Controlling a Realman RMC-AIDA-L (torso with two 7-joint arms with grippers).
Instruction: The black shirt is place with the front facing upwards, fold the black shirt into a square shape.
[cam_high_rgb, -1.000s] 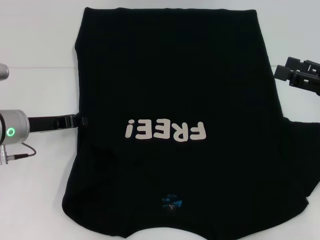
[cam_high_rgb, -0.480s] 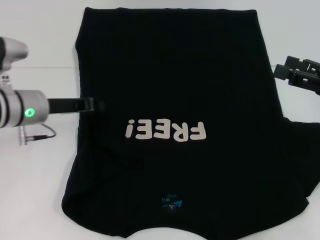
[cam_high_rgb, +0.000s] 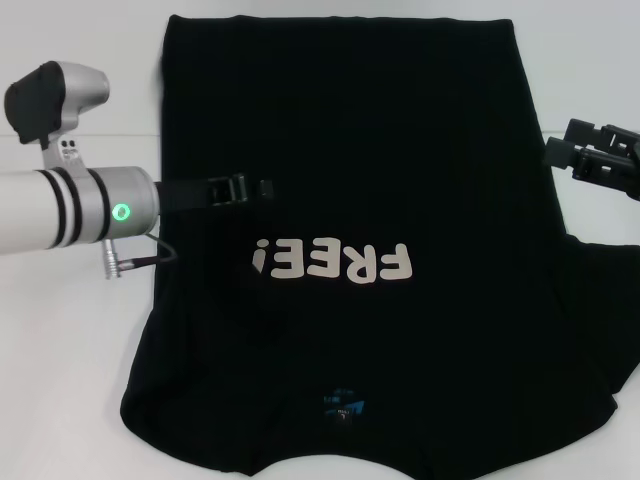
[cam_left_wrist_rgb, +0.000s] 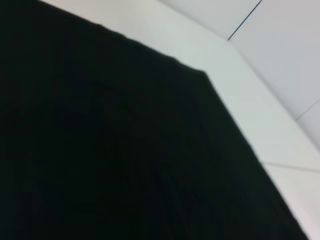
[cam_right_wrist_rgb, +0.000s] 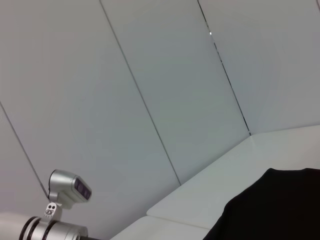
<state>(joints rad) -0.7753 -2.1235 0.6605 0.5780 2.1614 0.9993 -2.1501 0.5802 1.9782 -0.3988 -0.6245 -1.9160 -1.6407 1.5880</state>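
Observation:
The black shirt (cam_high_rgb: 350, 130) lies spread on the white table (cam_high_rgb: 70, 380), front up. Its white "FREE!" lettering (cam_high_rgb: 332, 263) reads upside down, and the blue neck label (cam_high_rgb: 343, 408) sits at the near edge. My left gripper (cam_high_rgb: 262, 187) reaches in from the left and hovers over the shirt just above the lettering. Its fingers are together, apparently pinching black cloth that is hard to tell apart from the shirt beneath. The left wrist view shows the shirt (cam_left_wrist_rgb: 100, 150) and its far corner, with the white table and wall panels beyond. My right gripper (cam_high_rgb: 562, 148) hangs open just off the shirt's right edge.
A sleeve (cam_high_rgb: 600, 270) sticks out on the right toward the table edge. Bare white table surrounds the shirt on the left and far side. The right wrist view shows wall panels, a shirt corner (cam_right_wrist_rgb: 270, 205) and the left arm (cam_right_wrist_rgb: 55, 220).
My left gripper has risen from the shirt's left edge and travelled right and away from me, over the shirt. Creases formed in the cloth near the left edge. The right arm barely moved.

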